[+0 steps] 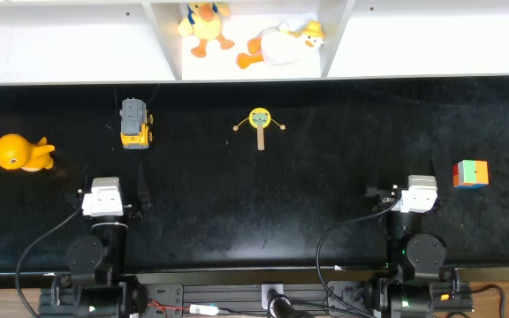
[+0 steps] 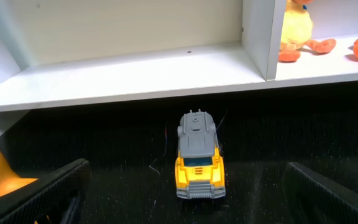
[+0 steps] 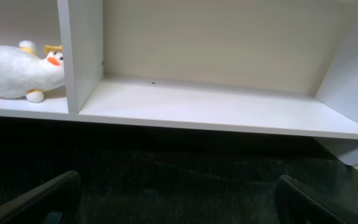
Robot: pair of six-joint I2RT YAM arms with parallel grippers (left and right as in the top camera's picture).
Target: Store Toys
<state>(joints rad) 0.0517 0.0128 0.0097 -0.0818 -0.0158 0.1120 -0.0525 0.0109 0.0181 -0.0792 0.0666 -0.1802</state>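
**Shelf unit** (image 1: pixel 69 53): white, along the table's far edge, with three compartments. The two outer ones are bare and, by my reading, meant for the toys not yet stored.

**Table** (image 1: pixel 263 203): black surface carrying four loose toys.

**Left gripper** (image 2: pixel 185 199): low near its base, fingers spread wide and holding nothing. It faces the truck head-on, probably lined up for a pick.

**Right gripper** (image 3: pixel 179 199): likewise low, parted and empty, facing the right-hand compartment.

**White plush duck** (image 1: pixel 281 42): lies on its side in the middle compartment, already stored.

**Yellow plush duck** (image 1: pixel 205 25): same compartment, beside the white one.

**Orange duck** (image 1: pixel 22 153): on the table at far left, within the left arm's side.

**Truck** (image 2: pixel 197 155): yellow and grey, upright, near the shelf front.

**Cube** (image 1: pixel 470 174): multicoloured, just right of the right arm, so likely that arm's job.

**Rattle** (image 1: pixel 260 123): apparently a small hand drum, mid-table between the arms.
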